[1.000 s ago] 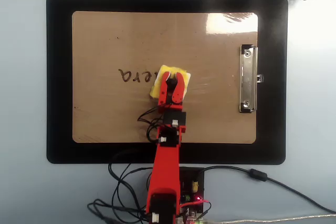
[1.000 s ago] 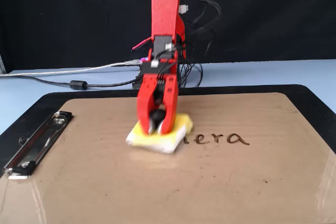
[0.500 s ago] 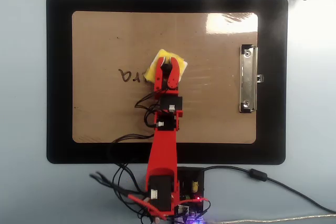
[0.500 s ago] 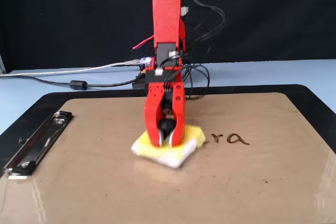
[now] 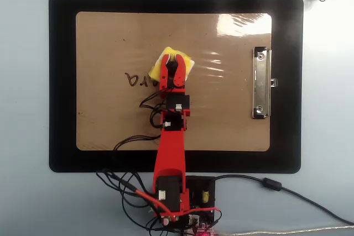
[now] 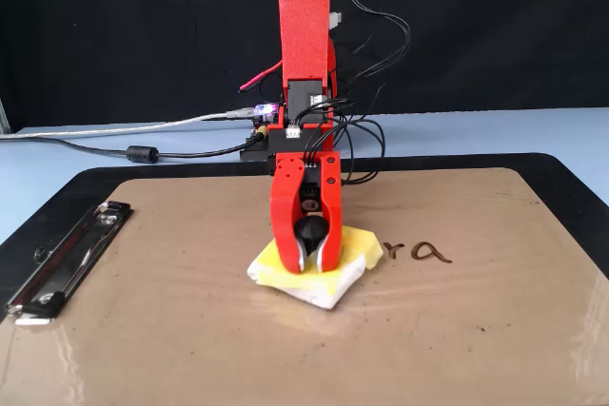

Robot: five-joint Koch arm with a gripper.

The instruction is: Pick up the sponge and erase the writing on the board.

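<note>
While the claw grips the sponge, it rests on the board.

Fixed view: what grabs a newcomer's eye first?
The bright red arm stands mid-frame against the black backdrop, its gripper pressing the yellow sponge onto the tan board, jaws closed on the sponge's black knob. Just right of the sponge sits the remaining writing; the silver clip lies at the left edge.

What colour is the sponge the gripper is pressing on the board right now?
Yellow with a whitish edge; the sponge shows best in the fixed view, under the red gripper.
</note>
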